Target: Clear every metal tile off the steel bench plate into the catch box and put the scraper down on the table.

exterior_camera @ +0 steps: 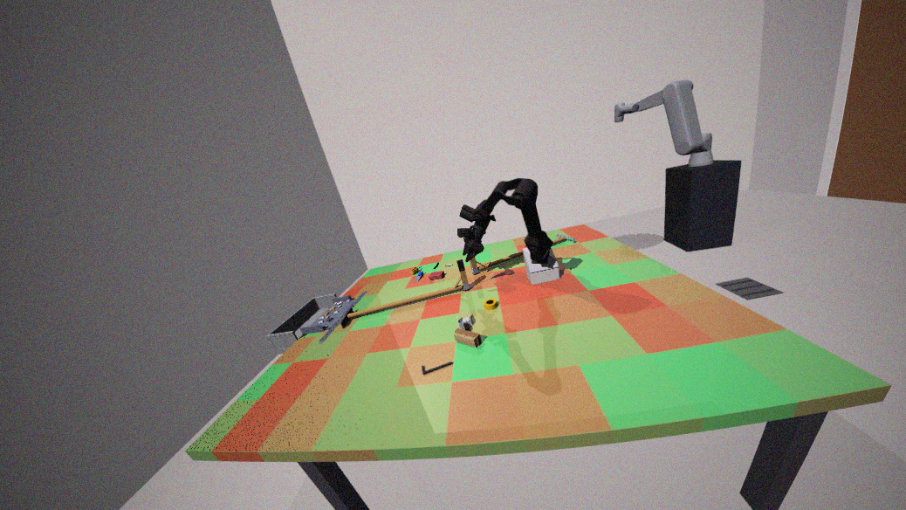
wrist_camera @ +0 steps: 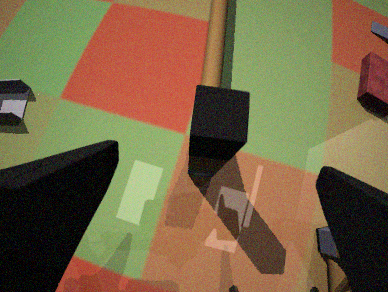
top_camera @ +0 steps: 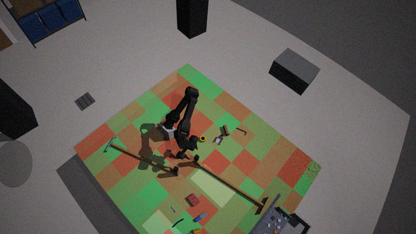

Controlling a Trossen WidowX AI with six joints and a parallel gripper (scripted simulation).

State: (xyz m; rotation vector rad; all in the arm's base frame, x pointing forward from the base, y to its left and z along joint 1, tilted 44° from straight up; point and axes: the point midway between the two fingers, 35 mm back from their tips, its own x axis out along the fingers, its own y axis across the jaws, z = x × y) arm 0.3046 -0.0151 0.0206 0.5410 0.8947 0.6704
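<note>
The long scraper [top_camera: 196, 158] [exterior_camera: 405, 301] lies on the chequered table. Its black blade [top_camera: 262, 204] rests at the near edge of the steel bench plate [top_camera: 263, 222] [exterior_camera: 319, 324]. Several small metal tiles [top_camera: 273, 218] lie on the plate. The catch box [top_camera: 302, 225] [exterior_camera: 288, 323] stands at the plate's far end. My gripper [top_camera: 186, 153] [exterior_camera: 471, 253] [wrist_camera: 222, 163] is open and empty. It hangs just above the black grip block [wrist_camera: 219, 114] at the end of the scraper's wooden shaft [wrist_camera: 215, 25], with one finger on either side and apart from it.
A second long tool [top_camera: 139, 156] with a grey head lies to the left, its black end near my gripper. A yellow ring [top_camera: 202, 138], a wooden block [top_camera: 226, 129], a hex key [top_camera: 241, 130] and a red block [top_camera: 192, 199] [wrist_camera: 374, 78] lie around.
</note>
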